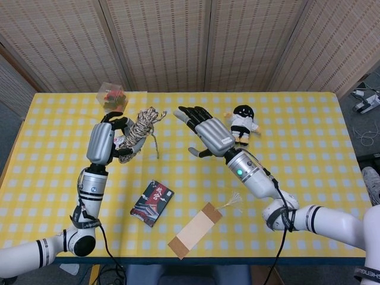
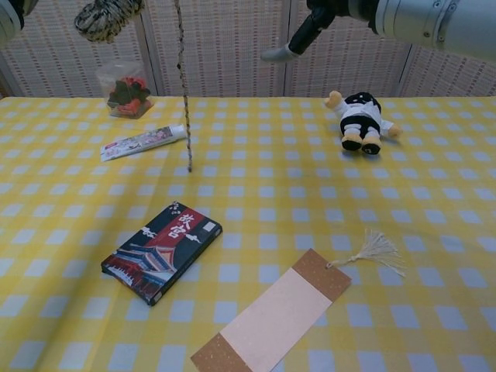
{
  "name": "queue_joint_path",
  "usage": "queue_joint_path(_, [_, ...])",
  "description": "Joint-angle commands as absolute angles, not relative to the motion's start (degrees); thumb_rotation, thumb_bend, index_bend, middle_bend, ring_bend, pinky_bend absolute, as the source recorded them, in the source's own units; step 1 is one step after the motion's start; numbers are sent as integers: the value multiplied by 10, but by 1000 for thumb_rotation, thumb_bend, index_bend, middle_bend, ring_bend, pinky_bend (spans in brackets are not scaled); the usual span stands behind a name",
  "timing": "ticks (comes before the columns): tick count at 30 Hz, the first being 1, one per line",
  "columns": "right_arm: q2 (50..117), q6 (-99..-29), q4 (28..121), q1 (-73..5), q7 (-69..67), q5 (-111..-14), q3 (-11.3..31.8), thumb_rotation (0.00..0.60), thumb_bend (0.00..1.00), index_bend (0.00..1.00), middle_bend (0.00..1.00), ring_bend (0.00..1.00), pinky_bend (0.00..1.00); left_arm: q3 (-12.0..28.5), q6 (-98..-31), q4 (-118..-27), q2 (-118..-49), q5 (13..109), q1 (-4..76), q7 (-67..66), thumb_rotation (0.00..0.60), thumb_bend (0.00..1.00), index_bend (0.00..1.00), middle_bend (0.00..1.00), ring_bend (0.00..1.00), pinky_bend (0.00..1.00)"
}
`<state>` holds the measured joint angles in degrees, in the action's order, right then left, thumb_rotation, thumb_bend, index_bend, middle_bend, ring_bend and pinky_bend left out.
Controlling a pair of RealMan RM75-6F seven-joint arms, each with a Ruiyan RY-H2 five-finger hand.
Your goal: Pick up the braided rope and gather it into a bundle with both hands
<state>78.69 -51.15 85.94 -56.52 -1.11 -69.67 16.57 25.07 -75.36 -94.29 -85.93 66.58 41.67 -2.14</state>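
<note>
In chest view, rope (image 2: pixel 184 93) tail dangles

A table (image 1: pixel 309 119) draped in yellow-and-white check stands before a folding screen (image 1: pixel 178 41) of woven tan panels (dark posts between them). Beyond the table's right edge, grey floor (image 1: pixel 365 127) carries loose cables under even light.

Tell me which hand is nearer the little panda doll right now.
Right. The right hand hovers open just left of the doll; the left hand, holding the braided rope, is far across the table.
</note>
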Motion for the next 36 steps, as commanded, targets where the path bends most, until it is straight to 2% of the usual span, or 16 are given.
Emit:
queue_joint_path(1, [754, -526, 894, -538, 13, -687, 152, 600, 249, 0, 0, 0, 0, 248, -753, -938, -857, 669, 416, -25, 529, 266, 724, 766, 584, 203])
queue_joint_path(5, [716, -557, 930, -499, 30, -691, 132, 600, 255, 0, 0, 0, 0, 245, -753, -932, -853, 672, 414, -27, 530, 266, 725, 766, 584, 203])
queue_joint_path(9, [677, -606, 966, -448, 53, -708, 106, 600, 305, 1, 12, 0, 0, 246, -754, -928, -850, 670, 411, -22, 530, 265, 725, 766, 584, 203])
queue_joint_path(18, [612, -716, 1011, -330, 63, -758, 47, 600, 341, 93, 90, 0, 0, 245, -754, -915, -846, 673, 405, -13, 533, 266, 725, 766, 584, 203])
queue_joint_path(28, [594, -828, 1015, -209, 61, -805, -4, 600, 341, 116, 104, 0, 0, 240, -765, -903, -845, 683, 398, -16, 554, 266, 725, 766, 584, 203])
queue_joint_path(36, [603, -889, 997, -136, 54, -822, -22, 600, 341, 123, 107, 0, 0, 241, -772, -900, -846, 687, 397, -21, 561, 266, 725, 766, 584, 203])
